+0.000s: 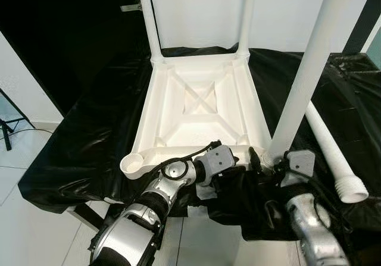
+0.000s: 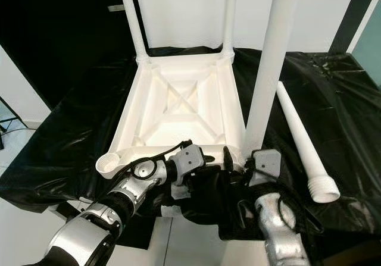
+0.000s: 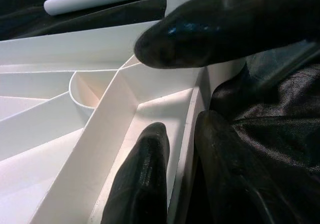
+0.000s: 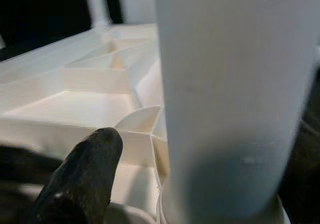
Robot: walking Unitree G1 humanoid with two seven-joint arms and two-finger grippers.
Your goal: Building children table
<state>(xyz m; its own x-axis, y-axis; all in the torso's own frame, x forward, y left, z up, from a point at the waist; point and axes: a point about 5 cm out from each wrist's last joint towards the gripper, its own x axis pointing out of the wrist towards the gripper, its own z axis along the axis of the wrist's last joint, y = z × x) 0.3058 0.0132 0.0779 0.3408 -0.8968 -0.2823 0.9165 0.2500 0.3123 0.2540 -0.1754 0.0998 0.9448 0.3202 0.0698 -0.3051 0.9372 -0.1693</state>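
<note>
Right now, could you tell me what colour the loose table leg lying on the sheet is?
White; the loose leg shows best in the right eye view.

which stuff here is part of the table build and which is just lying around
Part of the job:
table top, upside down
three legs standing in its corners
loose leg lying beside it
left gripper
right gripper

Lying about:
black sheet
stand on the floor

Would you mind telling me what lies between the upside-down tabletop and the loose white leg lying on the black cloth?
The leg being fitted, upright at the tabletop's corner, then bare black cloth before the loose leg, in both eye views.
</note>
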